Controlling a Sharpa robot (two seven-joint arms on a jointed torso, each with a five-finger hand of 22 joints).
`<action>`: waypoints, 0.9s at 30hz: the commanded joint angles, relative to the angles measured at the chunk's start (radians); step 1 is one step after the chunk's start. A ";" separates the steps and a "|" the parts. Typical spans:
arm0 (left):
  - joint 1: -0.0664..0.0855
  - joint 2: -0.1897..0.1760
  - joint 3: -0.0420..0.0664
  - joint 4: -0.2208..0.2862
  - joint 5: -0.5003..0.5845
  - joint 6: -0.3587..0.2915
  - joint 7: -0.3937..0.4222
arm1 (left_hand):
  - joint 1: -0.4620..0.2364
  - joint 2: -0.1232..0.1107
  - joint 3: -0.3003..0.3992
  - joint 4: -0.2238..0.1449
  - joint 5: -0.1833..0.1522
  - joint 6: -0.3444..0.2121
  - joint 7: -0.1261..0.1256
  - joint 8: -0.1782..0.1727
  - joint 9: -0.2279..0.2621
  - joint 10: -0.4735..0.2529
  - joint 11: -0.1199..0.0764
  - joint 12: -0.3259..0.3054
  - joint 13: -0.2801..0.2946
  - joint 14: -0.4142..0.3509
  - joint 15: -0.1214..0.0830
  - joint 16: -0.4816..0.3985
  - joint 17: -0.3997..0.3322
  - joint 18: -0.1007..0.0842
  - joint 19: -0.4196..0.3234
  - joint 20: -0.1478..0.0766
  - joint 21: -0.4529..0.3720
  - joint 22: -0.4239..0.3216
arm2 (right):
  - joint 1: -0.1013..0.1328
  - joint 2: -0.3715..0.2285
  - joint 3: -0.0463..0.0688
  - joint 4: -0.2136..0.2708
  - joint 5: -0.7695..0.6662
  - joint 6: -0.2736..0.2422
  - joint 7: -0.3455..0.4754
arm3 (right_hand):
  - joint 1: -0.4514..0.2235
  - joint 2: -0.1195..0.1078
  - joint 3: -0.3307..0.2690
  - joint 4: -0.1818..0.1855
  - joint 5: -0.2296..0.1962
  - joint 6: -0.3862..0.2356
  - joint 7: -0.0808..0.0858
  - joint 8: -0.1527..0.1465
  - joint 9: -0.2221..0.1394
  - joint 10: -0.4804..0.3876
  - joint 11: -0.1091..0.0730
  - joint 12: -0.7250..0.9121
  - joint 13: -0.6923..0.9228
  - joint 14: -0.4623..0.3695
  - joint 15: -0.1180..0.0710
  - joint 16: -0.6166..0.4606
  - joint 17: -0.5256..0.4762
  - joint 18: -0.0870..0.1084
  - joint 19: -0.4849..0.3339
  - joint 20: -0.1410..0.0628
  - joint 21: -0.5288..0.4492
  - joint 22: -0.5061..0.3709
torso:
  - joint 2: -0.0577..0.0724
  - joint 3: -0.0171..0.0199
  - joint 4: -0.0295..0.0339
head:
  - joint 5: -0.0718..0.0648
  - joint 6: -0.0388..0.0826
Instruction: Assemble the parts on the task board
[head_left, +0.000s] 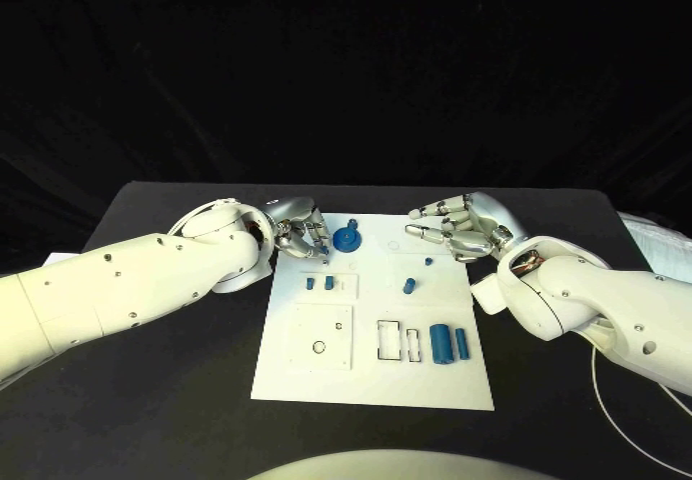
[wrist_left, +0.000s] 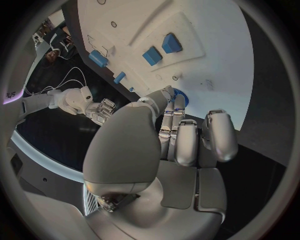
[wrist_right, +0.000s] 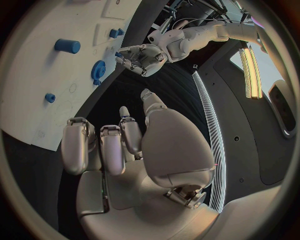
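two blue cylinders (head_left: 450, 344) lie nearest on the task board (head_left: 372, 385); left hand (head_left: 300, 238), fingers curled, holds a small blue peg beside the blue gear (head_left: 348, 238); right hand (head_left: 459, 228) hovers apart, holding nothing.

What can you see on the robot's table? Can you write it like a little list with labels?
Table: black
Task board: white plate in the middle of the table
Blue gear: round toothed part near the board's far edge, close by the left hand's fingertips
Two small blue blocks: side by side on the board
Two blue cylinders: lying together on the board's right side
Left hand: fingers pointing down beside the gear, holding a small blue peg
Right hand: open, over the board's far right corner, holding nothing
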 joint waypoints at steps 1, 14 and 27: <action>-0.002 0.008 -0.002 -0.007 -0.032 0.029 0.010 | -0.006 0.000 0.001 0.003 -0.004 0.009 0.000 -0.005 0.000 0.008 0.002 -0.004 -0.001 0.035 -0.005 -0.001 0.002 -0.011 0.010 0.001 0.002 0.000 | -0.002 0.002 0.000 0.000 -0.002 0.015 0.008 | 0.002 0.009 -0.006 0.000 0.003 0.001 -0.003 -0.003 0.002 -0.005 0.000 -0.002 0.035 0.061 -0.004 -0.005 0.076 0.008 -0.004 0.000 -0.003 0.001 | 0.001 0.0011 -0.0014 | 0.001 -0.003; -0.010 0.018 -0.005 -0.012 -0.048 0.078 -0.003 | -0.005 0.000 0.003 -0.002 -0.004 0.010 0.000 -0.007 -0.001 0.010 0.001 -0.006 0.000 0.036 -0.005 0.000 0.003 -0.011 0.010 0.001 0.003 0.002 | -0.002 0.000 0.000 0.001 -0.002 0.014 0.008 | 0.002 0.009 -0.006 0.000 0.003 0.001 -0.003 -0.003 0.002 -0.005 0.000 -0.002 0.035 0.061 -0.004 -0.005 0.076 0.008 -0.004 0.000 -0.003 0.001 | 0.000 0.0017 -0.0004 | -0.001 -0.008; -0.010 0.021 -0.005 -0.013 -0.060 0.104 -0.022 | -0.006 -0.001 0.004 -0.006 -0.004 0.013 -0.001 -0.007 -0.002 0.016 0.000 -0.006 0.002 0.036 -0.006 0.001 0.003 -0.011 0.009 0.001 0.003 0.002 | -0.002 0.000 0.000 0.002 -0.002 0.015 0.008 | 0.002 0.013 -0.007 0.001 0.004 0.003 -0.003 -0.002 0.002 -0.005 0.000 -0.001 0.036 0.061 -0.005 -0.005 0.077 0.008 -0.004 0.000 -0.004 0.000 | 0.000 0.0012 0.0004 | 0.001 -0.010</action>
